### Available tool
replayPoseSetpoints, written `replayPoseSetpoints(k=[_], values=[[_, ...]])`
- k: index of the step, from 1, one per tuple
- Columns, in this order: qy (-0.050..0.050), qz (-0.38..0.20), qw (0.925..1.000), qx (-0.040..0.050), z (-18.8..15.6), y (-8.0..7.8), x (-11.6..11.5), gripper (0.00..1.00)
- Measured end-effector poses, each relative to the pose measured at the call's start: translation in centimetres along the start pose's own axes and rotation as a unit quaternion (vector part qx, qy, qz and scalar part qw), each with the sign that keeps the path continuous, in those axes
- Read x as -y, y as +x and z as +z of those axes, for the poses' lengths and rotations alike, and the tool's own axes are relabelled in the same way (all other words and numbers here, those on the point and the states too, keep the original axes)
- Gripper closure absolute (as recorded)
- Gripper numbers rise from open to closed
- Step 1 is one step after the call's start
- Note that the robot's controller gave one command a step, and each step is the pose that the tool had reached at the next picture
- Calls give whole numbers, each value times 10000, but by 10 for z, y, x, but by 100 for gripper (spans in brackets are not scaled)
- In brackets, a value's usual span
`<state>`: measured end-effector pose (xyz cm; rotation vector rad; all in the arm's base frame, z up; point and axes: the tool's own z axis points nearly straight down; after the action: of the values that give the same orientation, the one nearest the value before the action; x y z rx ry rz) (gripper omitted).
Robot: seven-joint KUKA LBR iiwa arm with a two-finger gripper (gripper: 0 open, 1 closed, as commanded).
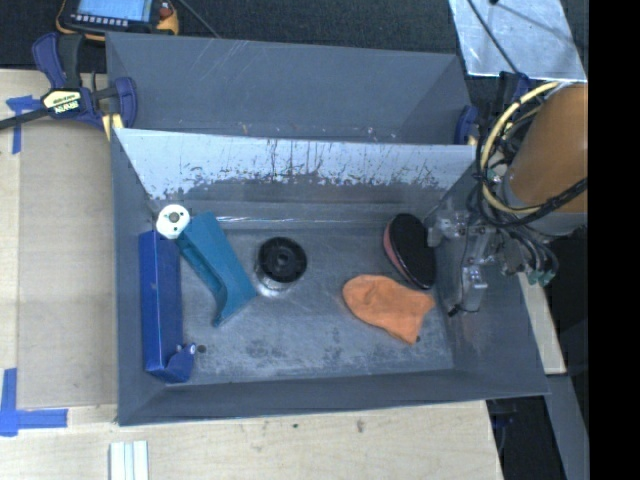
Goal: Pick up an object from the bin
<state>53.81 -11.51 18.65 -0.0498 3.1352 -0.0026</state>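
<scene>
The gripper (467, 294) hangs low at the 3 o'clock side of the bin (300, 173), close to the foot of that wall, with the cabled wrist and its orange cover above it at 2 o'clock. How far open it stands cannot be told, and I cannot make out anything between its tips.

Nearest to it, at its 9 o'clock, lies an orange cloth (386, 308), a soft crumpled lump on the floor; one corner reaches almost to the gripper, though whether they touch cannot be told. Just above the cloth, at the gripper's 10 o'clock, a black disc (410, 249) with a red rim stands tilted on edge.

Near the floor's centre sits a black knob (281, 262) on a silvery base. At the bin's 9 o'clock lies a blue bracket (216, 264), bent like an L, with a white cap (172, 220) by its upper end. A blue bar (160, 303) runs along the 9 o'clock wall.
</scene>
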Motion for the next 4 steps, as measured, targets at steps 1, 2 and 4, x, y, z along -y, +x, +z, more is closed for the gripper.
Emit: replayPoseSetpoints(k=[1,2,4], values=[[-14,-685,9976,-8,20,5,-26,0],[-14,-1849,9828,-10,22,-5,-5,0],[-42,-1277,9918,-17,64,-39,-43,0]])
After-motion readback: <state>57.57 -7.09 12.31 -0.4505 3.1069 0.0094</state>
